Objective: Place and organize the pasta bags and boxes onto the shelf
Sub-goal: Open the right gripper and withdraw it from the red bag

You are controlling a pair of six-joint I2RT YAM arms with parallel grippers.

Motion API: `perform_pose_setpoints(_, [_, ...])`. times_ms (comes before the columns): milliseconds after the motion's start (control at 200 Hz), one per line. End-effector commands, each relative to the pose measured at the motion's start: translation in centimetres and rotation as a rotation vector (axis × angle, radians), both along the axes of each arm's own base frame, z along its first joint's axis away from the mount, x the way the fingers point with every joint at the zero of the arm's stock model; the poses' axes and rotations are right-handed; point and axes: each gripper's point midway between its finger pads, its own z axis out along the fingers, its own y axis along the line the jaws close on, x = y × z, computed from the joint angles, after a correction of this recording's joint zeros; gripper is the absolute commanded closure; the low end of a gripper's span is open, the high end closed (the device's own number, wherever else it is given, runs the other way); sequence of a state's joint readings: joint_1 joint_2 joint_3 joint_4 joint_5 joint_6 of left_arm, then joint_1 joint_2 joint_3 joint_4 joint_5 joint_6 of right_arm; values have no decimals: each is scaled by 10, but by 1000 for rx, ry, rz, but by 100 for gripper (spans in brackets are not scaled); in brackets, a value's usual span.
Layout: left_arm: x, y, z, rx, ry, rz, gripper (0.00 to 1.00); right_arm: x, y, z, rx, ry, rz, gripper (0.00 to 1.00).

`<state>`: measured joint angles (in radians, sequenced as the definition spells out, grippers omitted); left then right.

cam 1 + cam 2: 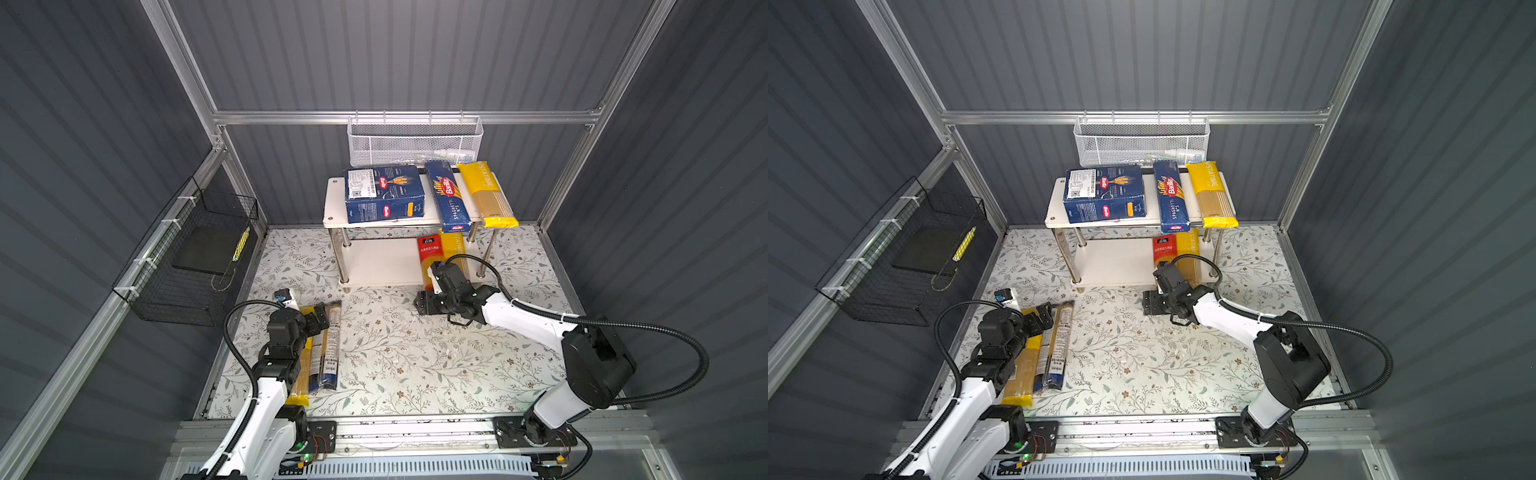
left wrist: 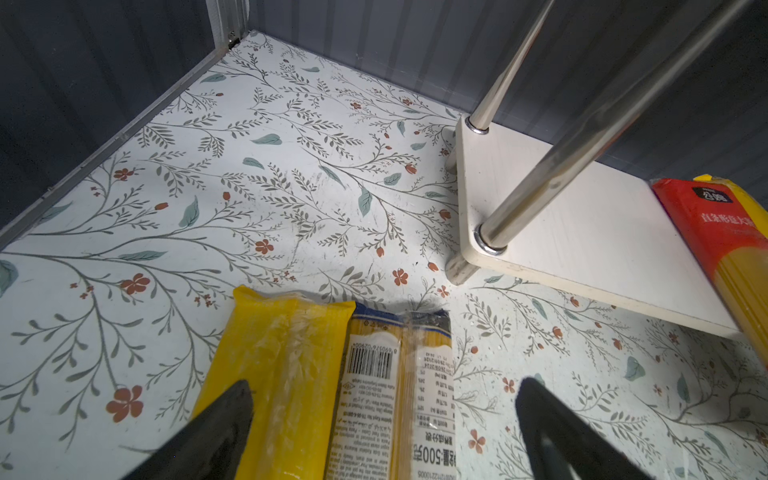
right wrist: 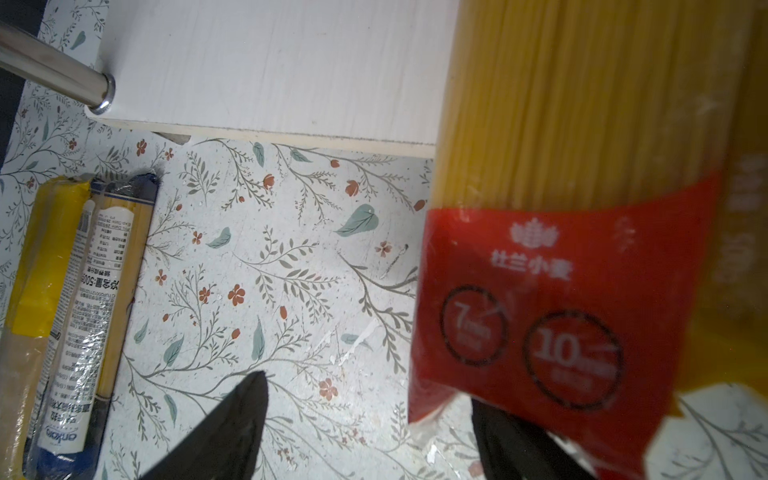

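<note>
Blue boxes [image 1: 384,193] and a yellow bag [image 1: 488,195] top your shelf [image 1: 332,208]; a red bag [image 1: 428,253] lies below. Two bags [image 1: 330,349] wait on the table [image 1: 415,353]. Your left gripper [image 2: 386,384] and right gripper [image 3: 370,390] gape wide, empty.

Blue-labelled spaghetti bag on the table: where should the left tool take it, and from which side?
Probably from above, pinching across its narrow width near the middle. The blue-labelled bag lies flat, long and slim; a yellow bag lies close along one long side, so the open left tool must narrow to take only one.
</note>
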<state>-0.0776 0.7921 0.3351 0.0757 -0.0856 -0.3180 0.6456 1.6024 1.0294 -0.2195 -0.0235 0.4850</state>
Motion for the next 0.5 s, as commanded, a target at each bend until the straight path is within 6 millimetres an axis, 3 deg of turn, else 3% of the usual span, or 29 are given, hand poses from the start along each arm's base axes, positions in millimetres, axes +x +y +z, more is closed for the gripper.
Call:
perform_pose_setpoints(0, [0, 0, -2, 15, -2, -12, 0, 16, -4, 8, -15, -38, -12, 21])
perform_pose_setpoints(495, [0, 0, -1, 15, -3, -12, 0, 38, 10, 16, -17, -70, 8, 21])
